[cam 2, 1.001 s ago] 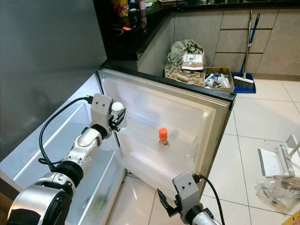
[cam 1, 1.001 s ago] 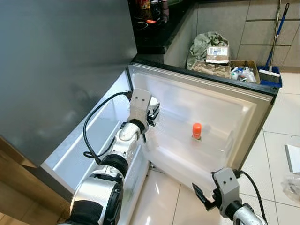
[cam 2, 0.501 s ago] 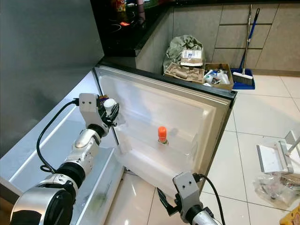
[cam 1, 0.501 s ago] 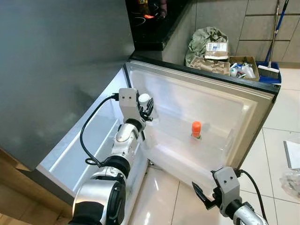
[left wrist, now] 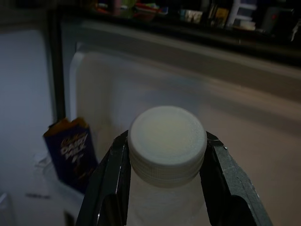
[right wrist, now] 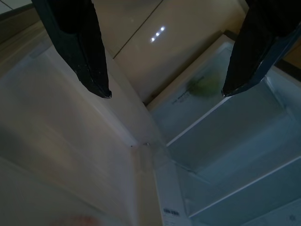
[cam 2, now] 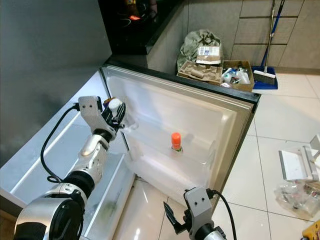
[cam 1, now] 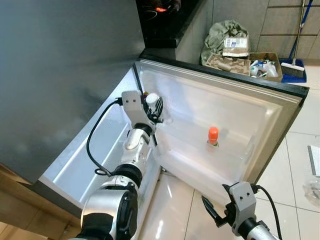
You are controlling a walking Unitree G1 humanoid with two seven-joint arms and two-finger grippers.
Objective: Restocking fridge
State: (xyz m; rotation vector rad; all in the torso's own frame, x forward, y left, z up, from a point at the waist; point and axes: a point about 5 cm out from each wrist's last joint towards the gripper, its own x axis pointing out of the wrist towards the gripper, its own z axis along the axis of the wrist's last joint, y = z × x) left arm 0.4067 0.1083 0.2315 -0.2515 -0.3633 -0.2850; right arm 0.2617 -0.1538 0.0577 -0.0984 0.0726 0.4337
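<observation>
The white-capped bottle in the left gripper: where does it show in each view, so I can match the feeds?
Left eye: white-capped bottle held in the left gripper, at the hinge side of the open fridge door.
Right eye: same bottle, upper left of the door.
Left wrist: cap centre frame, between the fingers.
Right wrist: not in it.
Shared landmark: orange-capped bottle on the door shelf.

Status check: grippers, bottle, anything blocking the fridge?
Left gripper shut on white-capped bottle, up at the fridge door's hinge edge. Right gripper open, low by the door. Orange-capped bottle on the door shelf. Nothing in the way.
</observation>
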